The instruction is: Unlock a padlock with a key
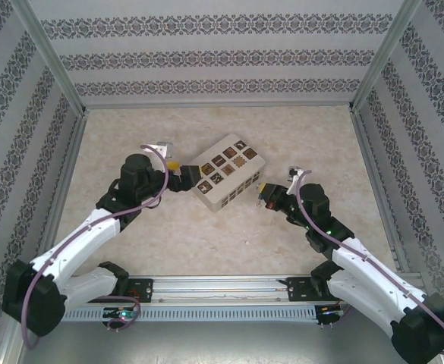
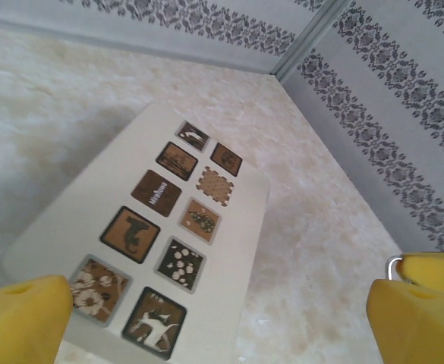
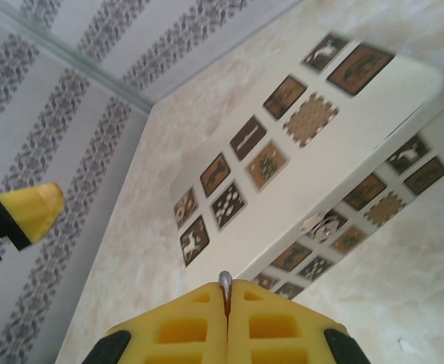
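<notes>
Box (image 1: 225, 173): cream, rectangular, brown picture tiles, on marbled table (image 1: 206, 235).
Left jaws: released wide, at box's 9 o'clock.
Right jaws: yellow pads (image 3: 184, 330) clenched on padlock's silvery shackle (image 3: 225, 279), 4 o'clock.

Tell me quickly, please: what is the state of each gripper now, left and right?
Left gripper: open, yellow fingers wide apart, holding nothing.
Right gripper: closed on a padlock's silvery metal shackle, its tip showing.
</notes>
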